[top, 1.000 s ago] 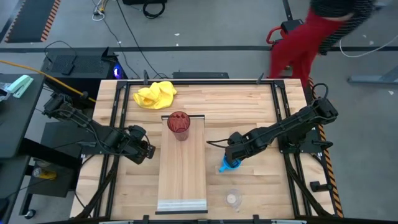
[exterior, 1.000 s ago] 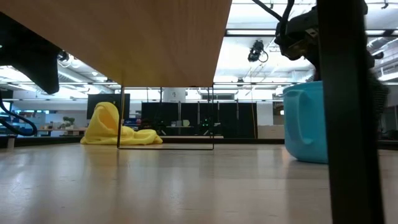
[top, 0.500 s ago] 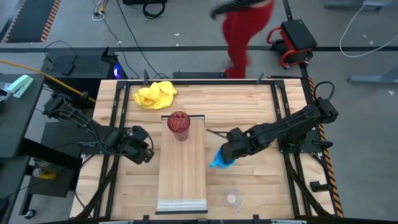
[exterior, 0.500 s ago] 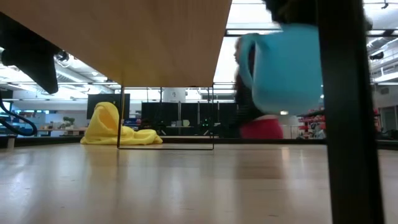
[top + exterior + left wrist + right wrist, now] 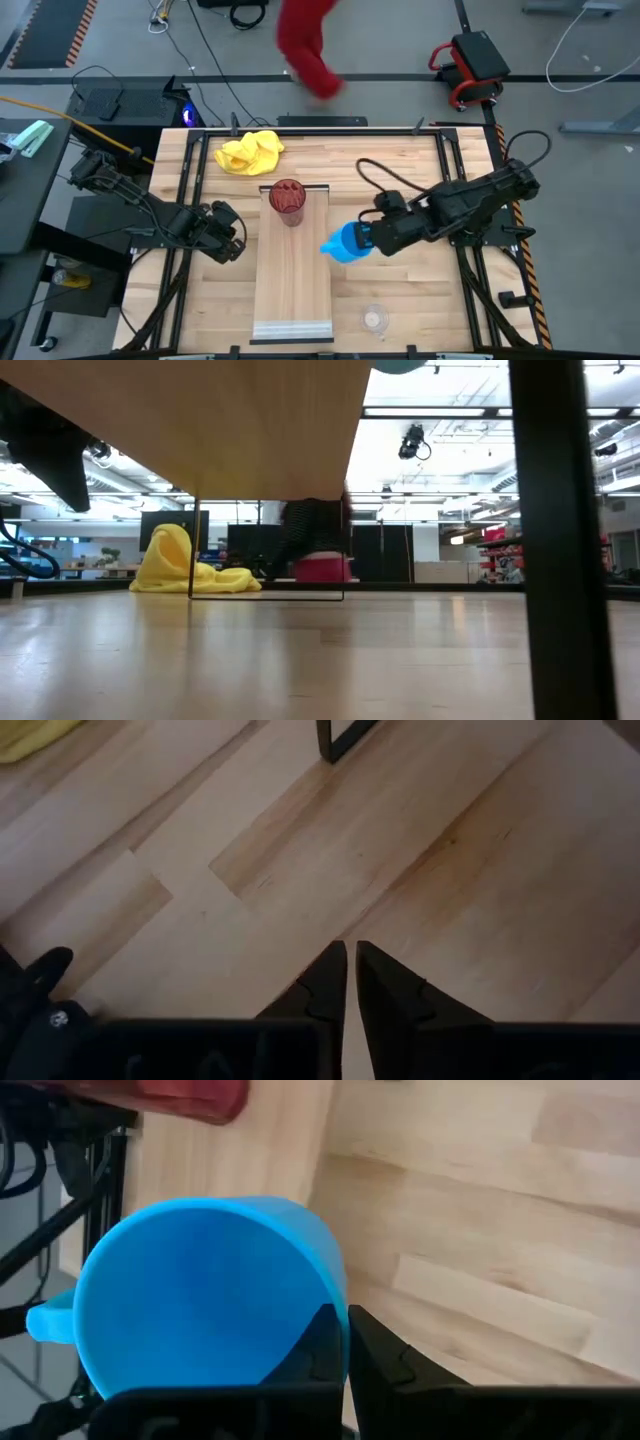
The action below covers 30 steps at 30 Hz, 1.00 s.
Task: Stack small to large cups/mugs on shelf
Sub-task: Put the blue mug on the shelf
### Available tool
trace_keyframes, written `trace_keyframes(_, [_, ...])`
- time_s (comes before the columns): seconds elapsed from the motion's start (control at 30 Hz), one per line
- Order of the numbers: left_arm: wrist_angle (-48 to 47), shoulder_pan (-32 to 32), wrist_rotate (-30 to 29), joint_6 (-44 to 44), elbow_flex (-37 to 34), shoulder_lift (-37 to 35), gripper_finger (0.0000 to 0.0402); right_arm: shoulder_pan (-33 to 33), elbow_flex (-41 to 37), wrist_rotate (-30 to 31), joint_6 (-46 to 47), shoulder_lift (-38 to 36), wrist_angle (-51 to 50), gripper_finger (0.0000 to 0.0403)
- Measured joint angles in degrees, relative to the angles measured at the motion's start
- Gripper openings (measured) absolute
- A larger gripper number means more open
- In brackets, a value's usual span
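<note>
The bright blue handled mug (image 5: 343, 243) hangs in my right gripper (image 5: 364, 240), in the air just right of the pale wooden shelf (image 5: 293, 280). Its opening faces the right wrist camera (image 5: 200, 1290). The dark red ribbed tumbler (image 5: 287, 198) stands upright on the shelf's far end. The small clear glass cup (image 5: 376, 319) stands on the table near the front edge, right of the shelf. My left gripper (image 5: 234, 243) is shut and empty, low over the table left of the shelf. My right gripper holds the mug's wall at the rim (image 5: 335, 1315), on the side opposite the handle (image 5: 45, 1323). One finger is inside the mug and one outside. The fingers come from the table's right side. The mug is lifted clear of the table.
A crumpled yellow cloth (image 5: 250, 152) lies at the table's far left. The shelf is raised on thin dark legs (image 5: 190, 550), and its underside (image 5: 200, 420) shows in the low view. A person in red (image 5: 305, 45) moves beyond the far edge.
My right gripper has lifted the blue mug off the table and carried it up and toward the left, to the shelf's right edge. The person behind the table has walked toward the left.
</note>
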Motion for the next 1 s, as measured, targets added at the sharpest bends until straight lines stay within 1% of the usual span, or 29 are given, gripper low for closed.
trace_keyframes(0.17, [-0.1, 0.0, -0.3, 0.0, 0.0, 0.0, 0.0028, -2.1, 8.8, -0.3, -8.0, 7.6, -0.3, 0.0005])
trace_keyframes(0.23, [-0.1, 0.0, -0.3, 0.0, 0.0, 0.0, 0.0025, -2.5, 13.1, -0.3, -10.3, 10.6, -2.2, 0.0005])
trace_keyframes(0.33, [-0.1, 0.0, -0.3, -0.4, 0.0, 0.0, 0.0023, -2.8, 19.1, -0.2, -12.3, 14.3, -6.3, 0.0005])
trace_keyframes(0.43, [-0.1, 0.0, -0.3, -1.8, 0.0, 0.0, 0.0025, -2.9, 23.1, 0.3, -12.8, 17.0, -8.3, 0.0005])
trace_keyframes(0.7, [0.0, 0.0, -0.4, -3.1, 0.0, 0.0, 0.0027, -2.7, 24.3, 0.4, -11.6, 20.8, -6.9, 0.0005])
trace_keyframes(0.9, [0.0, 0.0, -0.4, -5.0, 0.0, 0.0, 0.0016, -2.8, 24.4, 3.4, -10.4, 22.6, 0.7, 0.0005])
trace_keyframes(1.0, [0.0, 0.0, -0.9, -5.1, 0.0, 0.0, 0.0014, -3.0, 24.4, 3.5, -10.1, 23.7, 2.3, 0.0005])
